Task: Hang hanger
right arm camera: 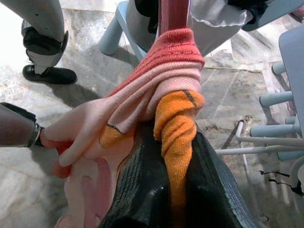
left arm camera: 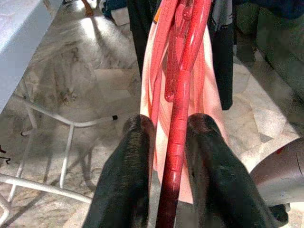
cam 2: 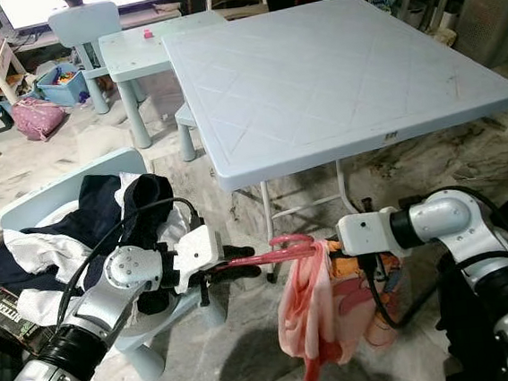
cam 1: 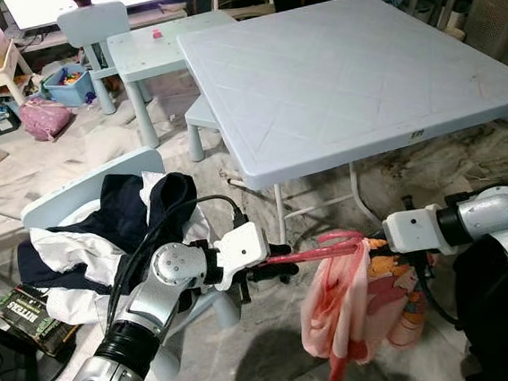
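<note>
Presently held: one red hanger (cam 1: 310, 253), carried level between both arms, near and below the front edge of the tabletop (cam 1: 334, 84). Left claw (left arm camera: 166, 142) is clamped on the hanger's bar, likely to steady that end. Right claw (right arm camera: 173, 156) is pinched on the bunched orange and pink garment (cam 1: 351, 312) at the other end, apparently to keep the cloth from sliding off. Left of this, a small chair (cam 1: 74, 194) holds dark and white clothes (cam 1: 113, 226). No rail seen.

Centre frame: red hanger (cam 1: 318, 249) carrying pink garment (cam 1: 346, 308), held level between left gripper (cam 1: 279, 262) and right gripper (cam 1: 378, 243). Above: pale blue bench (cam 1: 342, 74). Lower left: chair (cam 1: 66, 201) heaped with dark and white clothes (cam 1: 114, 231).
</note>
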Available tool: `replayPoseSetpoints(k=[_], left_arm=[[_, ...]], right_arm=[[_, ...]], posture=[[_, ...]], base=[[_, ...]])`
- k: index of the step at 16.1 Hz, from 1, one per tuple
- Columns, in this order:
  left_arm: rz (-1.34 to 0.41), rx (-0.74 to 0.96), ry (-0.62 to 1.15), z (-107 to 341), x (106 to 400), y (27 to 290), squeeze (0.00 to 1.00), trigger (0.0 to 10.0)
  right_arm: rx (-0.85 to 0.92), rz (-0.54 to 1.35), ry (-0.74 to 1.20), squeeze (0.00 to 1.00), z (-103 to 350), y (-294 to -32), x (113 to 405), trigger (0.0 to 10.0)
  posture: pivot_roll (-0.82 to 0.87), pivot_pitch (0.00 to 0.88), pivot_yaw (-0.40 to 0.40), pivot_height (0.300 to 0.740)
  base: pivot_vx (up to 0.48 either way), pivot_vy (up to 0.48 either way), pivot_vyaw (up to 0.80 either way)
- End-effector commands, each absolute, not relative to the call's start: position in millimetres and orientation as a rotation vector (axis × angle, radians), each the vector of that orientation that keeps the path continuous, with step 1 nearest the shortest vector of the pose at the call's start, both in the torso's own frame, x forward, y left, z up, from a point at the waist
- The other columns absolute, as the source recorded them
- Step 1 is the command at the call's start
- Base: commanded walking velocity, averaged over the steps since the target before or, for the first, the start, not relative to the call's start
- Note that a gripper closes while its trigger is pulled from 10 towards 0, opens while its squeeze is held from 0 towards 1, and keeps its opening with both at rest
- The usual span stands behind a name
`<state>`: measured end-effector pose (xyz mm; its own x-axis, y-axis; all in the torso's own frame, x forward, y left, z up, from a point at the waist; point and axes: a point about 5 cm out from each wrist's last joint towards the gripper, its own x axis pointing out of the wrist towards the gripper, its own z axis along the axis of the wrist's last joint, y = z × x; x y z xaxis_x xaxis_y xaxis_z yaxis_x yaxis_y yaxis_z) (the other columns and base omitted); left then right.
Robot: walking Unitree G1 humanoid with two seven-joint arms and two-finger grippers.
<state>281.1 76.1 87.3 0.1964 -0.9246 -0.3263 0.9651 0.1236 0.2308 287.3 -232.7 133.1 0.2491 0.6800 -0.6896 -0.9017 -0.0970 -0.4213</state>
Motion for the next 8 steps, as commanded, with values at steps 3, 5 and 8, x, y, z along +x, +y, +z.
replayPoseSetpoints(k=[3,5,8], left_arm=[[-1.407,0.463,0.116,87.6,282.1,74.4,0.0,0.0],[-1.401,0.451,0.116,85.6,281.0,73.8,0.0,0.0],[-1.372,0.393,0.112,84.6,280.5,72.9,0.0,0.0]], right_arm=[[-1.006,1.341,0.225,0.0,144.3,-227.6,294.9,10.0],[-1.009,1.334,0.21,0.0,145.4,-226.4,297.0,10.0],[-1.028,1.319,0.17,0.0,148.2,-223.1,300.3,10.0]], posture=[[-0.09,0.0,0.009,0.74],[-0.1,0.0,0.005,0.74],[-0.1,0.0,0.001,0.74]], base=[[0.0,0.0,0.0],[0.0,0.0,0.0],[0.0,0.0,0.0]])
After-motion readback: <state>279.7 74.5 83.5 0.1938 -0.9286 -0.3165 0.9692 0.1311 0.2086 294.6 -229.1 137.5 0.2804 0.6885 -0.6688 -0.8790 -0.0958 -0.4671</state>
